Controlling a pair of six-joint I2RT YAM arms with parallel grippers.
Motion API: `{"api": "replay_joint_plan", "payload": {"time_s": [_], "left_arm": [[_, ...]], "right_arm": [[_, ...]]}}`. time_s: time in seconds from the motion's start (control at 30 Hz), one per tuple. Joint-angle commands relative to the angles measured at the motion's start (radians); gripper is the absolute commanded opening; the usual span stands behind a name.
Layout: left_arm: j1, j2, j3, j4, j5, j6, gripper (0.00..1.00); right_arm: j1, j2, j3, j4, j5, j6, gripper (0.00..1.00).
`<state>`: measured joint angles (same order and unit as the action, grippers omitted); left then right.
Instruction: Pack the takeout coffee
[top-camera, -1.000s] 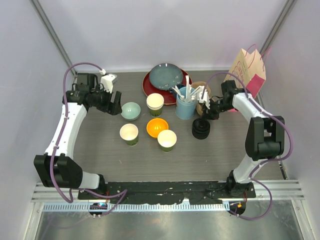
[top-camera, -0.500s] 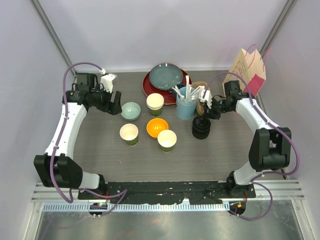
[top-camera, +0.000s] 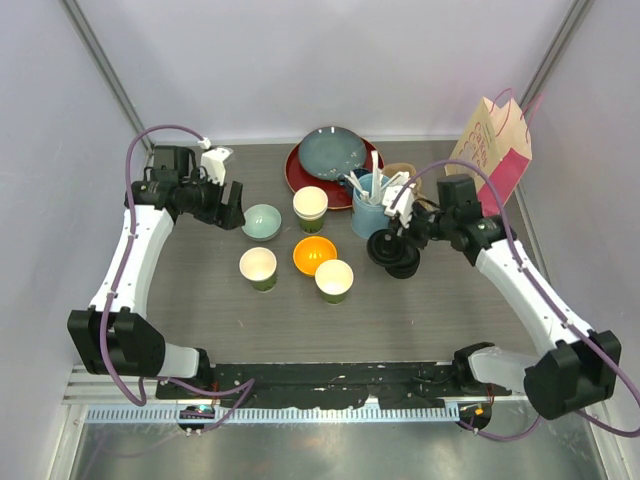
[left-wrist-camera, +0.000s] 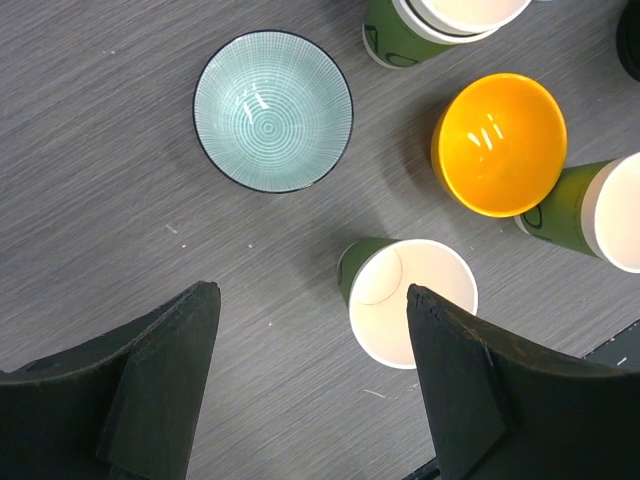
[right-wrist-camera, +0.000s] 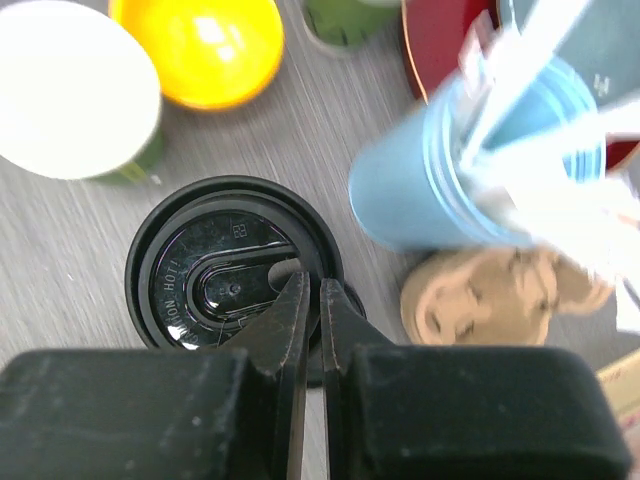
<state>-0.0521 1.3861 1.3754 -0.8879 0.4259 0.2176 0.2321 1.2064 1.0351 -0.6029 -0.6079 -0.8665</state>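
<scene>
Grey wood-grain worktop (top-camera: 200, 320) fills my overhead feed, with white walls around it. At upper right stands a pink-and-tan paper bag (top-camera: 497, 140). Top centre, a grey-blue plate (top-camera: 332, 152) rests on a red plate (top-camera: 298, 168) and carries nothing. Just right of them, the light-blue cup (top-camera: 368, 218) holds white utensils. Left of centre sit a teal bowl (top-camera: 261, 221) and an orange bowl (top-camera: 314, 254), both empty.

No takeout coffee is out on the worktop. The left green cup (top-camera: 258, 267) is below the teal bowl and the right green cup (top-camera: 334, 280) is below the orange bowl. Both are lidless, with bare cream insides. A nested stack of green cups (top-camera: 310, 207) stands above the orange bowl.

Right of centre is the lid stack (top-camera: 405, 262). My right hand (right-wrist-camera: 309, 300) is pinched narrow on the rim of one black lid (right-wrist-camera: 200, 270), offset left of that stack. My left hand (left-wrist-camera: 310, 300) is spread wide beside the teal bowl, gripping nothing.
</scene>
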Motion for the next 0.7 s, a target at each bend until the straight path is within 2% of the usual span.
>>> {"api": "replay_joint_plan", "payload": {"time_s": [0.0,0.03,0.13,0.27,0.47,0.67], "left_arm": [[-0.003,-0.018,0.030,-0.006,0.051,-0.040,0.79],[-0.003,-0.019,0.030,-0.008,0.063,-0.046,0.79],[-0.005,-0.022,0.040,-0.020,0.076,-0.061,0.79],[-0.008,-0.030,0.048,-0.025,0.079,-0.070,0.79],[-0.009,-0.032,0.048,-0.032,0.071,-0.077,0.79],[-0.011,-0.021,0.053,-0.031,0.065,-0.080,0.79]], "right_arm": [[0.208,-0.083,-0.020,0.136,0.213,0.219,0.01],[0.286,-0.085,-0.023,0.158,0.236,0.247,0.01],[0.357,-0.064,-0.018,0.241,0.276,0.374,0.01],[0.492,0.030,0.029,0.247,0.384,0.411,0.01],[0.510,0.140,0.138,0.138,0.456,0.518,0.01],[0.541,0.140,0.111,0.157,0.438,0.546,0.01]]}}
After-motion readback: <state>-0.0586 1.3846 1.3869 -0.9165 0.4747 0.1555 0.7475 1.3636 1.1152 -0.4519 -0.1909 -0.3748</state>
